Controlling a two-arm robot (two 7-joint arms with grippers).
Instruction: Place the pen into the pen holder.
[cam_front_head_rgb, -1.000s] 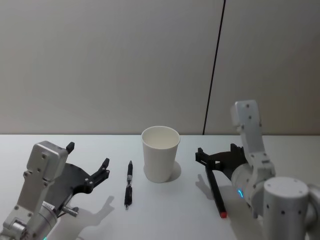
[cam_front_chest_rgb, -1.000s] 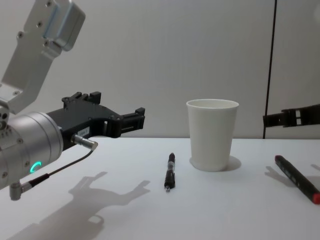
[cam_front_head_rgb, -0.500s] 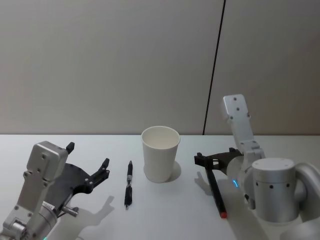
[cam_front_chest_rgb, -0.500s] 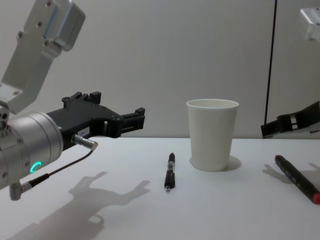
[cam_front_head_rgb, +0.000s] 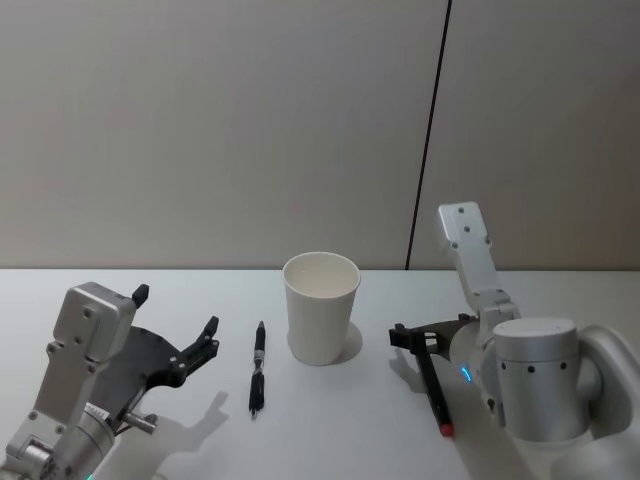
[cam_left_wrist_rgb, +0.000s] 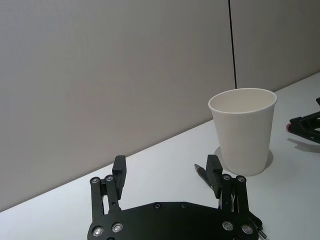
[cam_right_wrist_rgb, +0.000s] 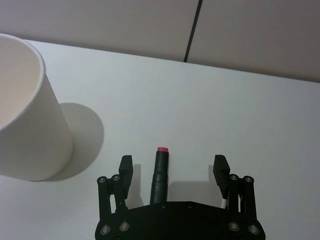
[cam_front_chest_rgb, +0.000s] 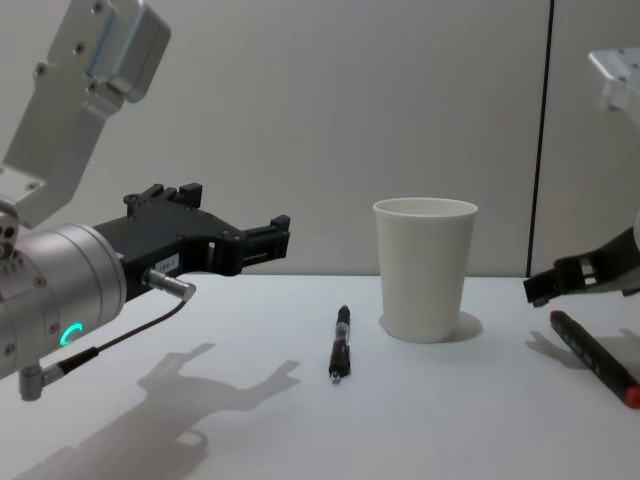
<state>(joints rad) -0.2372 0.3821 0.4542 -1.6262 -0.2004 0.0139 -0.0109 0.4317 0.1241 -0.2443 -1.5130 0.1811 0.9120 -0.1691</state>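
White table (cam_front_head_rgb: 330, 430): right tool (cam_right_wrist_rgb: 173, 162) spread above red-tipped pen (cam_right_wrist_rgb: 160, 172), its rear hidden; left tool (cam_left_wrist_rgb: 166, 165) spread

On the table (cam_front_head_rgb: 340, 435), the pen holder (cam_front_head_rgb: 320, 310) stands with one pen (cam_front_head_rgb: 257, 369) just left of it, the left gripper (cam_front_head_rgb: 176, 312) farther left, and a second pen (cam_front_head_rgb: 432, 382) to its right, under the right gripper (cam_right_wrist_rgb: 173, 162).

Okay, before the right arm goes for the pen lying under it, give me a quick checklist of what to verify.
1. Right gripper open: ok.
2. Red-tipped pen between its fingers: ok.
3. Fingers down at pen height: cannot tell.
4. Cup upright, nothing sticking out of it: ok.
5. Left gripper away from cup: ok, open, hanging left of the black pen.
6. Black pen out of the way: ok, on the cup's other side.
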